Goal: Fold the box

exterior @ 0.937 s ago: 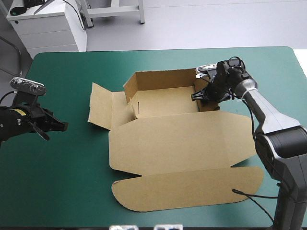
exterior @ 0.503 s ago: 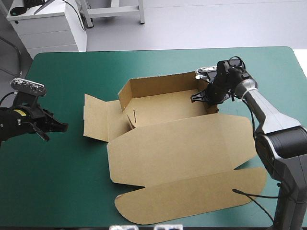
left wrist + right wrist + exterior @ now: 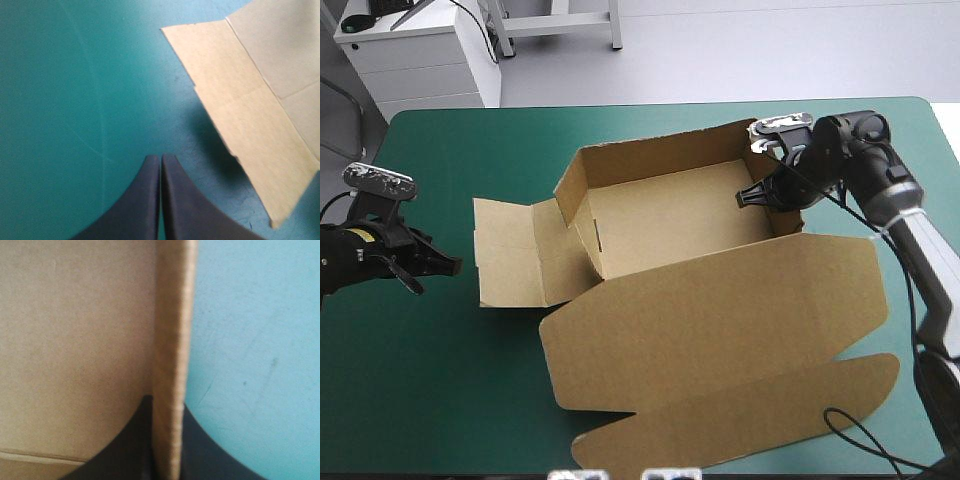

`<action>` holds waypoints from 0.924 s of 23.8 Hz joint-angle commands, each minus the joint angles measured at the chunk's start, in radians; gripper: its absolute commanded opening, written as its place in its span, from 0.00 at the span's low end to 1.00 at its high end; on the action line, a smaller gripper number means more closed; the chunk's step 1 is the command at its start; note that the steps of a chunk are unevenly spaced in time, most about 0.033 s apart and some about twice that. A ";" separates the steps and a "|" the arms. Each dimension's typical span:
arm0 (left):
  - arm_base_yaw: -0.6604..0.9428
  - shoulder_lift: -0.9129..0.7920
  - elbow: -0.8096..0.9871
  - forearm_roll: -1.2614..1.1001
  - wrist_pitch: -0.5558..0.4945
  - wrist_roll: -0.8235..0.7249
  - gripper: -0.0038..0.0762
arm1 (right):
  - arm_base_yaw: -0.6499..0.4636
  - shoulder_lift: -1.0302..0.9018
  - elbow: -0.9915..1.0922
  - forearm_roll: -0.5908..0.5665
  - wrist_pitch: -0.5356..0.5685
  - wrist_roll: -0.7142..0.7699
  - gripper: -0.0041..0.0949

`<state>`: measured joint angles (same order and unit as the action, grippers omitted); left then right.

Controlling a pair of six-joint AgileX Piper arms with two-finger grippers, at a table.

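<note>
Teal-green table (image 3: 450,400) with the brown box (image 3: 710,300) over it

the box (image 3: 660,215) is being lifted over the middle of the table (image 3: 470,130), its open tray toward the far edge and its lid (image 3: 720,310) flat in front of it, reaching toward the near edge. a side flap (image 3: 510,250) sticks out above the table to the tray's left. the right gripper (image 3: 752,196) is at the tray's right wall (image 3: 172,365), one finger inside the tray, the other outside, the wall between them. the left gripper (image 3: 445,265) hangs over the table near its left edge, apart from the box, fingers together, the side flap ahead of it and off to one side.
</note>
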<state>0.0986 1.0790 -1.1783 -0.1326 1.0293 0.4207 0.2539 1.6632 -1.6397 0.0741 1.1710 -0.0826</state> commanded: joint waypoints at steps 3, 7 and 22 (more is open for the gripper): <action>0.002 -0.017 -0.025 -0.019 -0.042 -0.013 0.04 | 0.001 -0.242 0.134 -0.034 -0.124 -0.006 0.02; 0.002 -0.017 -0.025 0.029 -0.042 -0.018 0.04 | -0.047 -0.404 0.257 -0.034 -0.141 -0.020 0.02; 0.006 -0.015 0.265 0.088 -0.402 -0.294 0.04 | -0.180 -0.597 0.318 0.175 -0.125 -0.159 0.02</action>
<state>0.1064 1.0790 -0.9280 0.0538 0.7563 0.1334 0.0818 1.0937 -1.2968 0.2160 1.0985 -0.2403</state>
